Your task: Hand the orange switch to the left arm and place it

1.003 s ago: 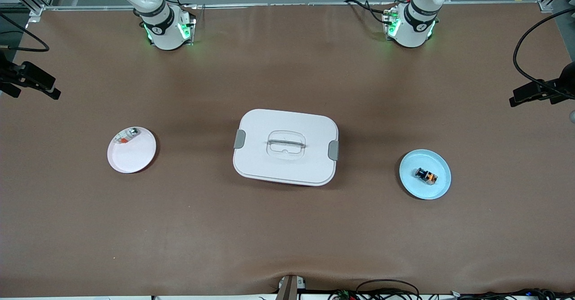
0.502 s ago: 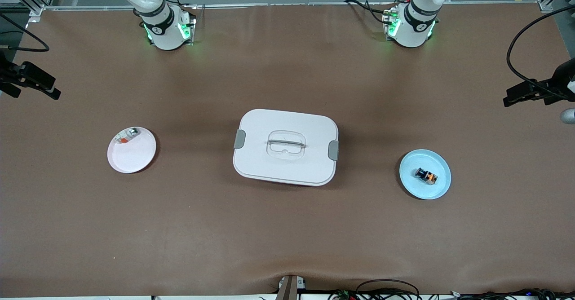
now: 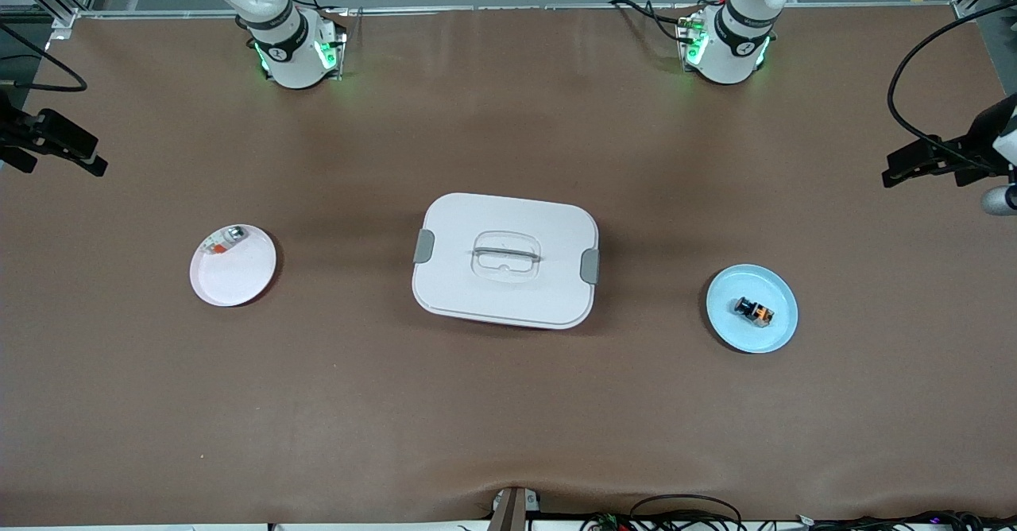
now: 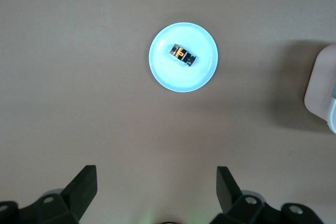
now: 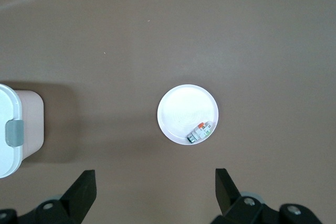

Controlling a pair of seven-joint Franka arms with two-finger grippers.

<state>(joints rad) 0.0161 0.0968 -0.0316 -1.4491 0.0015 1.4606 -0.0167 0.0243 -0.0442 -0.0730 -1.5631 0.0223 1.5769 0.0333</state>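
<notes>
Brown matte table covering (image 3: pixel 508 404) is seen under all items. On the smooth round blue plate (image 3: pixel 775 336), toward the left arm's end, the orange switch (image 3: pixel 752 310) is laid on its side, long axis diagonal, black cylindrical end toward the box (image 3: pixel 505 260). Left gripper (image 4: pixel 155 190) is held high over bare table with fingers spread wide, switch well clear of them. Right gripper (image 5: pixel 155 190), equally parted, is held above table near the pink plate (image 5: pixel 178 111).

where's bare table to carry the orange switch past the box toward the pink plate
Bare brown strips run between the box and the robot bases, and between the box and the table edge nearest the front camera. The orange switch fills the blue plate's middle; a small part sits at the pink plate's rim. Both grippers, left and right, wait open.
</notes>
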